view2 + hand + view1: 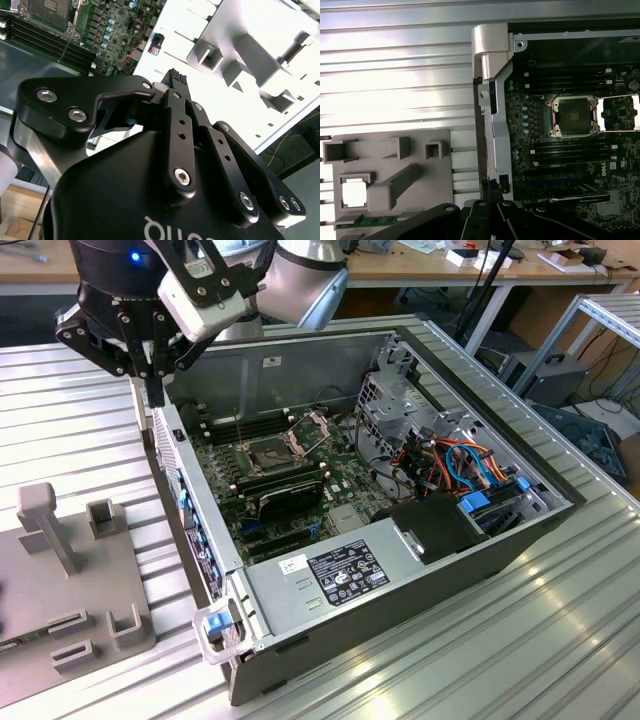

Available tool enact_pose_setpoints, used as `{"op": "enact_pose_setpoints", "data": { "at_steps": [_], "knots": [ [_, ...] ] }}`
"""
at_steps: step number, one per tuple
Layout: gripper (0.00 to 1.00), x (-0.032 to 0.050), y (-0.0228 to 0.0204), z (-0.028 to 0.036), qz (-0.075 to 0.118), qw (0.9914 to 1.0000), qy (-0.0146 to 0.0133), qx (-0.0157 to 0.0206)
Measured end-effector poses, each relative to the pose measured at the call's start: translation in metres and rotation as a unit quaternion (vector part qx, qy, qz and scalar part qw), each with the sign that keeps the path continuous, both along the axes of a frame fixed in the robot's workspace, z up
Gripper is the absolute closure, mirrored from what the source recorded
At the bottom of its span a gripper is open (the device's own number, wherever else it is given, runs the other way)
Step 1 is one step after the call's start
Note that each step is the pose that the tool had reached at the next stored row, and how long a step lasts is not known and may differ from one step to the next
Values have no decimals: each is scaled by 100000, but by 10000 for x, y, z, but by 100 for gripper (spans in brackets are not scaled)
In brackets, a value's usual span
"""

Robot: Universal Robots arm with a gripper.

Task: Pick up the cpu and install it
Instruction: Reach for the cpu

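The gripper [153, 390], fingers pressed together on nothing, hangs over the computer case [400, 625] wall. The cpu [354, 194] lies flat, pale face up, in a recess of the grey fixture [395, 150], well apart from the gripper, on its side away from the socket [571, 116]; the white label [345, 575] print is too small to read

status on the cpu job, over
Gripper empty, jaws shut, by the case wall. Cpu sits in the grey tray's pocket. Socket open, bare. Nothing seen over the cpu.
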State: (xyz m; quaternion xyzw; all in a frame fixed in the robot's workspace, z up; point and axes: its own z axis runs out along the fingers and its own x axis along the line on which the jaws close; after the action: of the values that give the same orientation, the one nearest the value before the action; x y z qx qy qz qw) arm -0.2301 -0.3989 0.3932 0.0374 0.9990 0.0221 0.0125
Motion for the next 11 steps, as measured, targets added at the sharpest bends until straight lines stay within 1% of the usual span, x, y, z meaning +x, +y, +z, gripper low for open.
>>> {"op": "enact_pose_setpoints", "data": {
  "at_steps": [3,5,7,10,11],
  "knots": [
    [89,-56,0,0,-3,100000,1,0],
    [89,-114,0,0,1,100000,0,-1],
    [89,-147,0,0,2,100000,1,-1],
    [89,-225,0,0,-1,100000,1,-2],
    [89,-263,0,0,-4,100000,2,-2]
  ]
}}
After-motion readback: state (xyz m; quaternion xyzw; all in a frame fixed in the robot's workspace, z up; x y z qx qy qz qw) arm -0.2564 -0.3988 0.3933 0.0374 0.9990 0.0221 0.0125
